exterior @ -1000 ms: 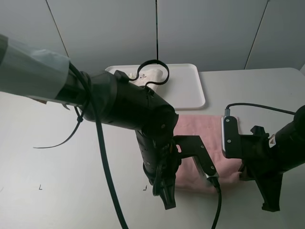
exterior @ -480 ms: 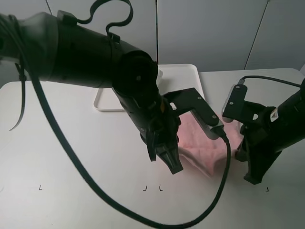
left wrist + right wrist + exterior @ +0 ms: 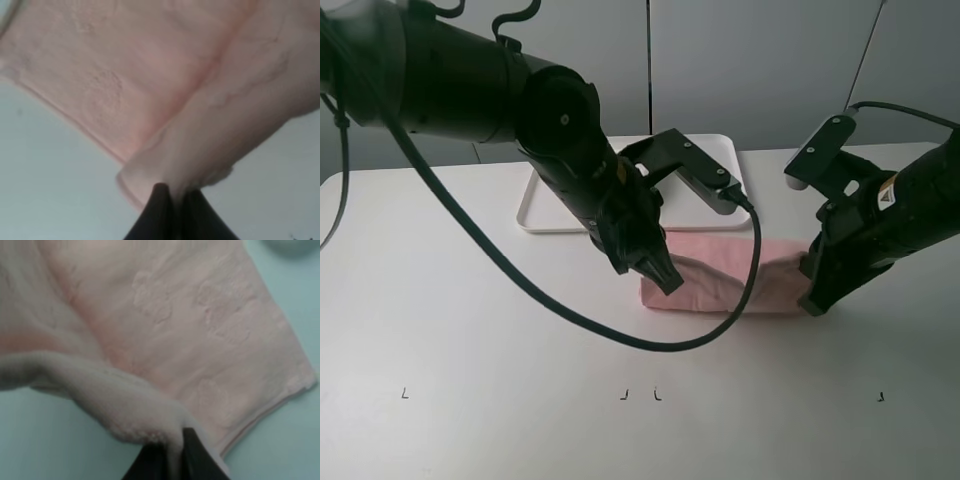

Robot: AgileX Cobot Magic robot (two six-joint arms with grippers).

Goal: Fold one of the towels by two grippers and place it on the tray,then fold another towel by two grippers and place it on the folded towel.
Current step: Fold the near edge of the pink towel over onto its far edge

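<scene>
Pink towel (image 3: 720, 282): one, folded over on the counter (image 3: 470, 340), near the tray (image 3: 542, 205).
Tray: one, white.
Left pincer (image 3: 660, 274): clamped on the towel's left end.
Right pincer (image 3: 815, 300): clamped on its right end.

Pale pink embossed towel (image 3: 715, 275), doubled over into a long band, just in front of the white tray (image 3: 542, 208).

White surface (image 3: 460, 330); small black corner marks (image 3: 624, 395) in row near front edge. Grey wall panels (image 3: 750, 60) behind rear edge.
</scene>
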